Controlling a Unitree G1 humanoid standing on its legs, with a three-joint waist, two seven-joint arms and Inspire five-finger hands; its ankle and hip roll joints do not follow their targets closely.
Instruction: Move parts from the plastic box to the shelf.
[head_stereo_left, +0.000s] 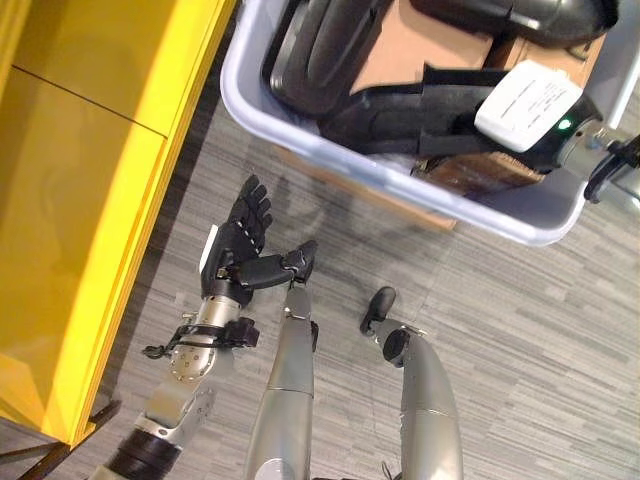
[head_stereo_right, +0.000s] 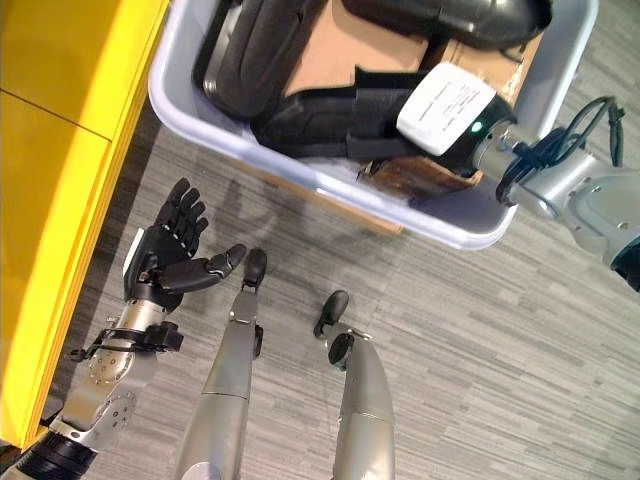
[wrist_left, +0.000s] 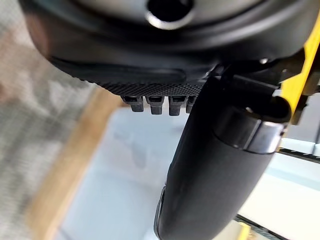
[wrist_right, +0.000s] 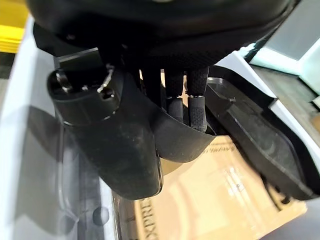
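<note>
fingers of my right hand (wrist_right: 150, 95) curl round a black part (wrist_right: 125, 150) at the box (head_stereo_right: 330, 185) rim; it could snag lifting. left hand (head_stereo_left: 245, 240) slack.

Black moulded parts (head_stereo_left: 330, 50) lie heaped in the pale plastic box (head_stereo_left: 400, 185) - on cardboard.

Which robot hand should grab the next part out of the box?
Right, probably. The right robot hand is already inside the box, its fingers curled round a black part. The left robot hand hangs open over the floor, between the box and the yellow shelf.
</note>
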